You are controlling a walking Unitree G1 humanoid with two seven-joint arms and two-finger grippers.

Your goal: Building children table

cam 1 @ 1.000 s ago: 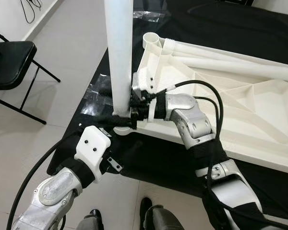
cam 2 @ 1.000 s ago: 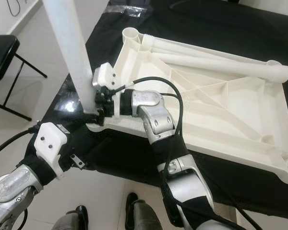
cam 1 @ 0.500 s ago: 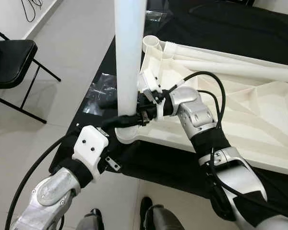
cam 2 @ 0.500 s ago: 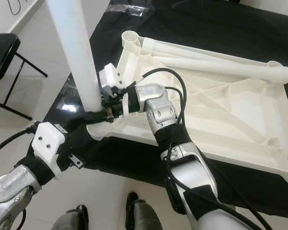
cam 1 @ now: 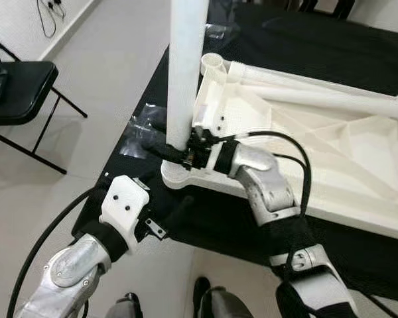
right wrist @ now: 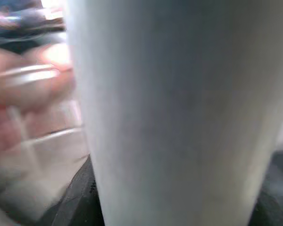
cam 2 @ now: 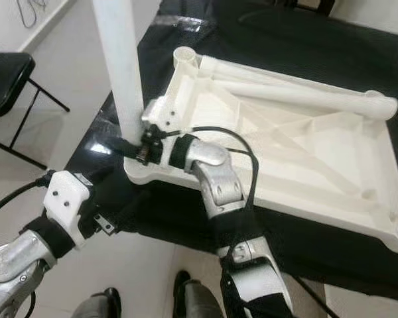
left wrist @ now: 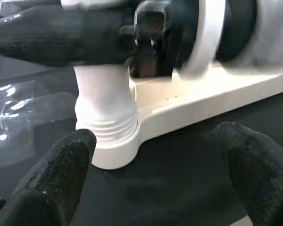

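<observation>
Your right tool (cam 1: 186, 154) grasps the upright white leg (cam 1: 187, 73) seated in the corner socket of the inverted tabletop (cam 1: 331, 152). Left tool (left wrist: 151, 174) released nearby. Surroundings: black-covered counter (cam 1: 318, 40), pale tiled floor (cam 1: 86, 86), folding chair (cam 1: 16, 83).

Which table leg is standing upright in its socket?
The white leg gripped by the right pincer at the tabletop's near-left corner; the other legs lie flat on its underside.

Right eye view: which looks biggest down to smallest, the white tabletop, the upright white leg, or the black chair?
1. white tabletop
2. upright white leg, held by the right pincer
3. black chair, partly cut off and farther away, so its rank is unsure
</observation>
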